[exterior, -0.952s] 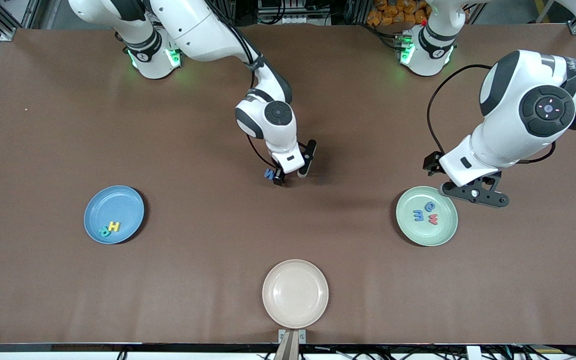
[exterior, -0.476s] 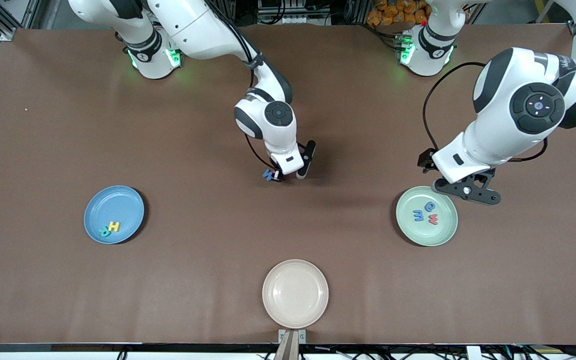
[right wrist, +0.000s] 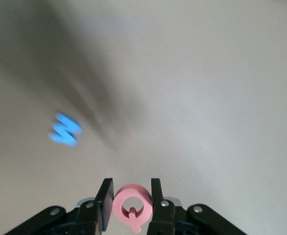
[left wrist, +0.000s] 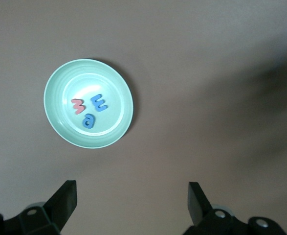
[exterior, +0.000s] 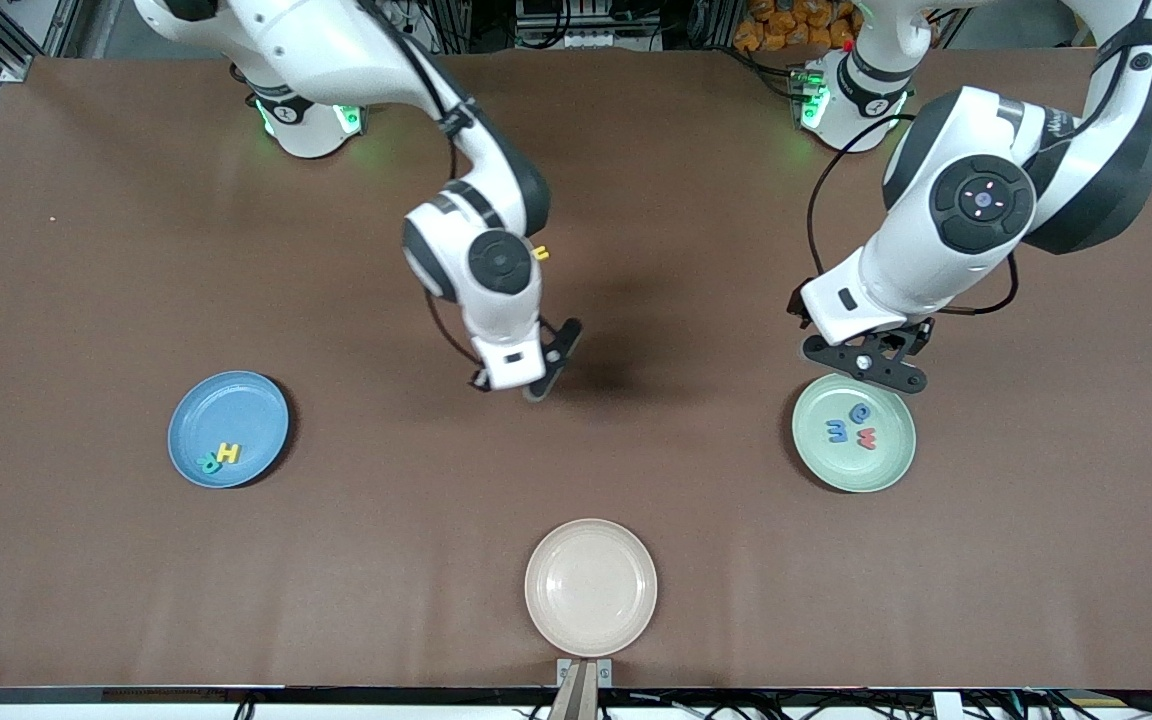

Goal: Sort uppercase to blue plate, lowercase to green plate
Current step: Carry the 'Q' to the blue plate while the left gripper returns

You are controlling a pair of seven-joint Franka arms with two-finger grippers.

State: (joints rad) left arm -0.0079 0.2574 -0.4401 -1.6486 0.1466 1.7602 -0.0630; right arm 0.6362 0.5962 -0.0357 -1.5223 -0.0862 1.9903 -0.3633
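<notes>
A round pink-red foam Q letter (right wrist: pixel 132 207) is clamped between the right gripper (right wrist: pixel 129 204) fingers, lifted over the bare brown table (exterior: pixel 696 520) mid-table; the angular blue foam W (right wrist: pixel 65 129) is seen lying below; the left gripper (left wrist: pixel 131 200) is spread wide beside the pale mint-green round plate (exterior: pixel 886 478)

We see the sky-blue plate (exterior: pixel 227 428) toward the right arm's end, holding the yellow H (exterior: pixel 228 452) and teal R (exterior: pixel 207 463). Mint-green plate (exterior: pixel 853 432) toward the left arm's end holds the blue a (exterior: pixel 861 411), blue m (exterior: pixel 837 431) and red w (exterior: pixel 867 438). Red Q (right wrist: pixel 132 206) is off the table, pinched upright. Blue W (right wrist: pixel 65 130) lies flat on the table. Yellow u (exterior: pixel 540 253) is barely visible mid-table.
</notes>
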